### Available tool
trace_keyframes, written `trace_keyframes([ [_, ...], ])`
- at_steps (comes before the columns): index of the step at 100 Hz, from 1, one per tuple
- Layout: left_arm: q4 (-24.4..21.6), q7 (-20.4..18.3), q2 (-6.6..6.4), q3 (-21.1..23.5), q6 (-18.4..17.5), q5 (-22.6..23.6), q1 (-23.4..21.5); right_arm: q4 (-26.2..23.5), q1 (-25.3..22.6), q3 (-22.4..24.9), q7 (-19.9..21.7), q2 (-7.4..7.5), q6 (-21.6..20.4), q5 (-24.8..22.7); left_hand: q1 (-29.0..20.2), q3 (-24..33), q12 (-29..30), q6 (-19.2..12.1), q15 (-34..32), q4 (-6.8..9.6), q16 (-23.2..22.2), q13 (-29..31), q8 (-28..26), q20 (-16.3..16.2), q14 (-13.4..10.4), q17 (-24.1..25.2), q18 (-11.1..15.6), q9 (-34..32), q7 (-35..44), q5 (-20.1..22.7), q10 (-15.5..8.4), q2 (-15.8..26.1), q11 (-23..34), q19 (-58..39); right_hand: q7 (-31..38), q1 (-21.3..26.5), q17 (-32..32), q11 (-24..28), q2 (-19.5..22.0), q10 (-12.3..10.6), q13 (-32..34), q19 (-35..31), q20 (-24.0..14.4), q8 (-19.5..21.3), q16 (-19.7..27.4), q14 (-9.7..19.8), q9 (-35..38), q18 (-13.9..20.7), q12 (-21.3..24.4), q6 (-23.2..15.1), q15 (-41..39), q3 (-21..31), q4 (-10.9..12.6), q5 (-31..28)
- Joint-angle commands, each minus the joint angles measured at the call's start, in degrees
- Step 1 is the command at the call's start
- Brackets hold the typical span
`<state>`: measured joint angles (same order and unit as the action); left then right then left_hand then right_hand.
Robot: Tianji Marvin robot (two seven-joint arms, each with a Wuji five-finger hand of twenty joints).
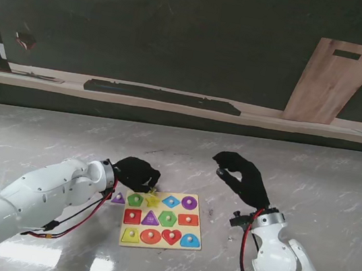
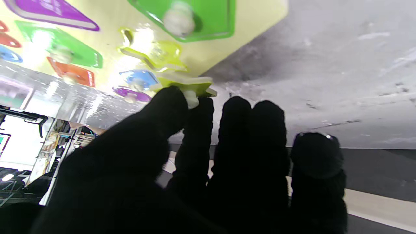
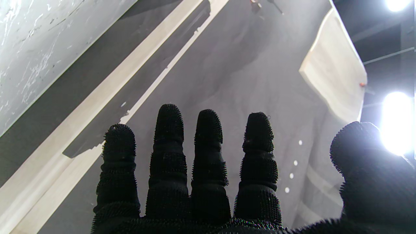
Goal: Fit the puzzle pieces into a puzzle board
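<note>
Marble table fills the stand view, wooden cutting board leaning on the back wall, dark keyboard-like bar on the ledge. Puzzle board lies near me, centre, between both arms, most slots filled with coloured shapes. Left hand sits at the board's far left corner; right hand raised, right of the board and apart from it. Purple triangle piece lies off the board, just beside its left edge. Stand view shows only a bit of yellow under the left hand; left wrist view shows it clearly: thumb and index pinching the white knob of a yellow star piece, held over the board's edge near its star slot, not seated. Right wrist view shows table edge, wall, a wooden board and lights, fingers spread, holding nothing.
</note>
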<state>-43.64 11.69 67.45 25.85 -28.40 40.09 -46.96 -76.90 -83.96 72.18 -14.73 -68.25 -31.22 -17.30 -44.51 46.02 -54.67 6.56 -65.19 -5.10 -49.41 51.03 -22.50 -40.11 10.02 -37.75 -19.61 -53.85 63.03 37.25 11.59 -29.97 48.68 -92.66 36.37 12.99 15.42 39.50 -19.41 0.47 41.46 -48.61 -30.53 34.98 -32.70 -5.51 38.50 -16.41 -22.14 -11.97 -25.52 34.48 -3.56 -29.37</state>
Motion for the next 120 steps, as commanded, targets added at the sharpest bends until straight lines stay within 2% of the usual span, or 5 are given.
trace_keyframes([
  [1,-0.72,-0.95,0.36,-0.44,-0.82,-0.51,0.11,-0.11,-0.33,-0.22,0.07,-0.14,-0.27,0.00,-0.62,4.13,-1.69,-1.58,-2.84,3.69,-1.44,1.72,-1.76,0.24,-2.74,-1.07,4.50,-1.50,5.33,1.78,1.23,0.07,2.46,-3.74,0.79,0.59,-0.10,0.36,1.13,-0.02,1.52,-0.85,-0.68,-0.05,-0.58,-0.30,1.33,-0.61,-0.65,-1.18,-0.92,-0.85,1.31,-1.43],
  [37,-0.81,-2.48,0.77,-2.61,-1.17,-1.25,0.68,-0.20,-0.42,-0.19,-0.06,-0.19,-0.31,0.09,0.25,5.26,-2.95,-0.84,-4.57,4.03,-2.13,3.72,-1.97,0.67,-3.70,-3.26,4.84,-2.79,6.30,1.97,1.25,-0.30,3.91,-5.78,0.78,0.55,0.05,0.52,1.08,0.02,1.79,-0.94,-0.69,-0.05,-0.69,-0.34,1.70,-0.64,-0.71,-1.20,-1.16,-0.84,1.31,-1.47],
  [80,2.59,-1.99,2.10,-5.86,-1.99,-2.17,2.34,-0.39,-0.58,-0.02,0.02,-0.17,-0.30,0.23,0.06,4.93,-2.96,-0.51,-4.84,3.71,-1.99,3.75,-1.99,1.28,-3.94,-3.60,5.14,-2.46,6.43,1.48,1.30,0.06,4.32,-6.45,0.89,0.56,0.12,0.66,1.03,0.05,2.13,-0.99,-0.66,-0.02,-0.80,-0.53,2.04,-0.63,-0.74,-1.03,-1.43,-0.80,1.31,-1.89],
  [120,2.77,-1.96,2.08,-6.42,-2.43,-1.93,2.61,-0.33,-0.52,-0.02,-0.01,-0.19,-0.12,0.28,0.38,3.91,-2.74,-0.46,-4.71,3.44,-1.88,3.37,-1.94,1.70,-4.09,-3.32,5.41,-1.97,6.28,1.13,0.72,0.46,4.31,-6.46,0.90,0.51,0.13,0.77,1.03,0.04,2.21,-1.05,-0.62,-0.01,-0.86,-0.50,2.28,-0.63,-0.77,-0.96,-1.55,-0.80,1.30,-1.97],
])
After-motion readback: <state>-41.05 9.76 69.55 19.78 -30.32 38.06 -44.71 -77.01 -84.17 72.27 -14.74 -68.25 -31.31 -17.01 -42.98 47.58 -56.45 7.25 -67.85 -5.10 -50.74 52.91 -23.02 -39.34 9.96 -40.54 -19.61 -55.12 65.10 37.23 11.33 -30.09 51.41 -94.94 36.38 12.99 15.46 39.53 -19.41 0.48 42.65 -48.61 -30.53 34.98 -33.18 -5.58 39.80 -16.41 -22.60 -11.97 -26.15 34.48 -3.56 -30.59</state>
